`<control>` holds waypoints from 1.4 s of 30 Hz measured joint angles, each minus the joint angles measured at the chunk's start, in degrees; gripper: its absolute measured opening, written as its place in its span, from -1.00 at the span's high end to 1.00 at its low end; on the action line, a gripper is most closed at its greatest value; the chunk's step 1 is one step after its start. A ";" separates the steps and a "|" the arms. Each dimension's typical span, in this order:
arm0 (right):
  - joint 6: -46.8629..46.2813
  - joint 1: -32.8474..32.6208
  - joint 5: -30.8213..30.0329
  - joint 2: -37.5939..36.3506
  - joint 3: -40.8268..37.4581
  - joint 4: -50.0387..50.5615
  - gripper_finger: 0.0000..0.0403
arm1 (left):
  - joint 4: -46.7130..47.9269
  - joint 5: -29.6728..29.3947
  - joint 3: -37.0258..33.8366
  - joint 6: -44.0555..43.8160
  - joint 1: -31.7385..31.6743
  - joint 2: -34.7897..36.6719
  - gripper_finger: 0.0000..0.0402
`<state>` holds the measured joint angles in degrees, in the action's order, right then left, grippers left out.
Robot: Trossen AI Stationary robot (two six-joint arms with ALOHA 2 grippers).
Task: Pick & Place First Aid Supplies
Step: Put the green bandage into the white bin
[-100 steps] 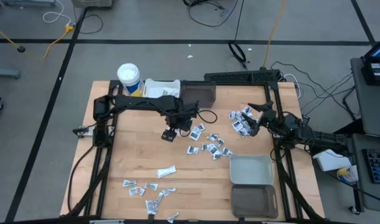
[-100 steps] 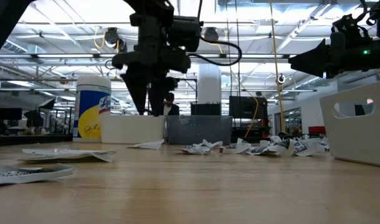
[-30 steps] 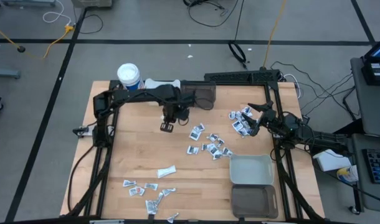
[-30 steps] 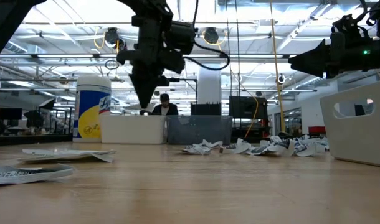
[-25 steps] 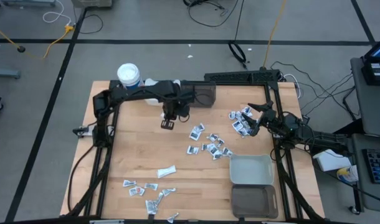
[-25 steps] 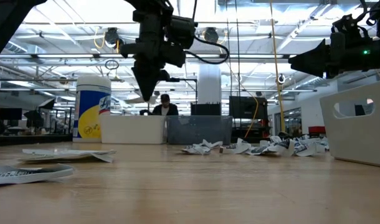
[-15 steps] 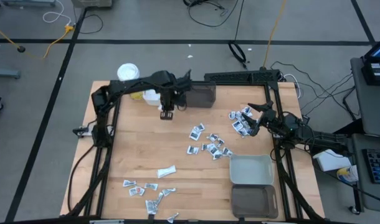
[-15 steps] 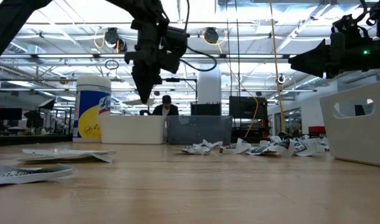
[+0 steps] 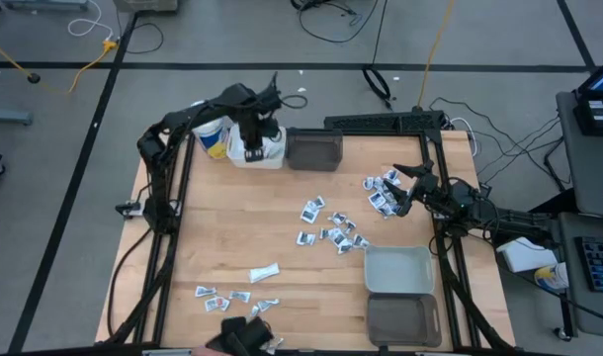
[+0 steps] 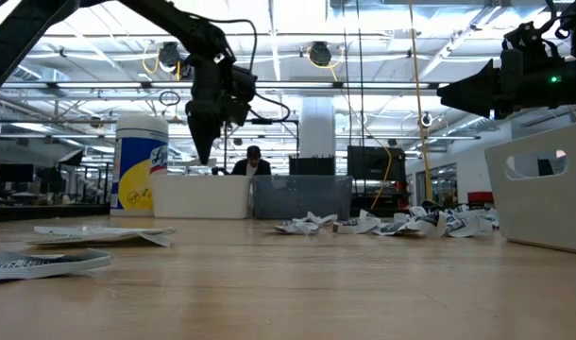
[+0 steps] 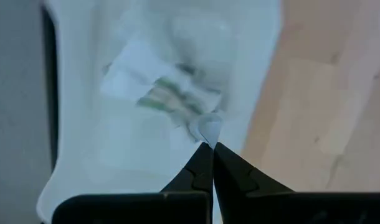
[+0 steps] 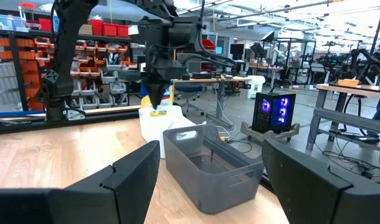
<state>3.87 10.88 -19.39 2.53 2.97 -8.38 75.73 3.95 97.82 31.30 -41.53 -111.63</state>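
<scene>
at far left of the counter (image 9: 213,237), a white canister (image 10: 142,165) with a yellow band, label not readable. beside it, left gripper (image 9: 252,150) above the white bin (image 9: 267,153), fingers (image 11: 202,168) pinched shut on a small packet (image 11: 209,129). more packets (image 9: 326,225) strewn mid-counter and near the front edge. at right, right gripper (image 9: 408,188) above a packet cluster, fingers (image 12: 131,180) spread wide, holding nothing.
</scene>
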 joint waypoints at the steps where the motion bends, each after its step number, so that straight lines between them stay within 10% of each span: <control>1: -0.01 0.01 0.01 0.00 -0.01 0.00 -0.39 | -0.18 0.00 0.00 0.35 -0.80 0.00 0.98; 42: -0.01 0.01 0.01 0.02 0.00 0.01 -0.39 | -22.30 -5.18 -14.28 2.21 -3.70 0.02 0.78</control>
<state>3.86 10.89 -19.38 2.55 2.97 -8.37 53.43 -1.24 83.54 33.50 -45.23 -111.61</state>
